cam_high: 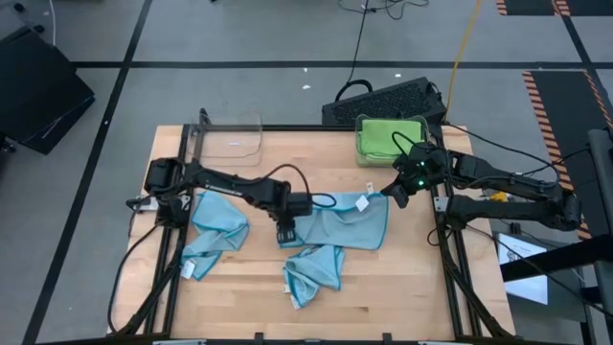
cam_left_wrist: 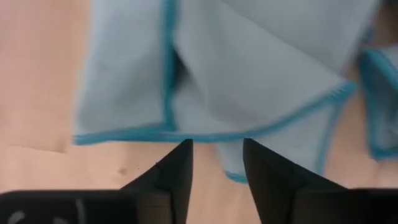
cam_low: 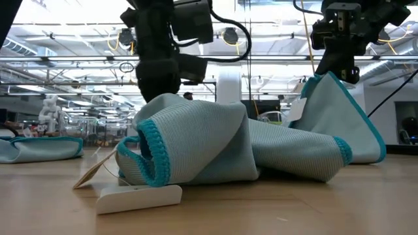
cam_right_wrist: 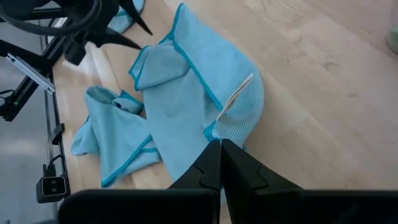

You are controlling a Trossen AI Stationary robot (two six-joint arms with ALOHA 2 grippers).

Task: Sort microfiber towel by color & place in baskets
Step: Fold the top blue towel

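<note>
High view: blue towel (cam_high: 343, 228) at frame centre, between both grippers.
Left gripper (cam_high: 285, 235), fingers apart, at its left edge; right gripper (cam_high: 395, 195) closed, seemingly pinching its right corner; long axis left-right.

Three blue towels (cam_high: 340, 228) and the left hand (cam_high: 285, 236) crowd mid-surface (cam_high: 402, 287), leaving bare wood along its front and right.
</note>
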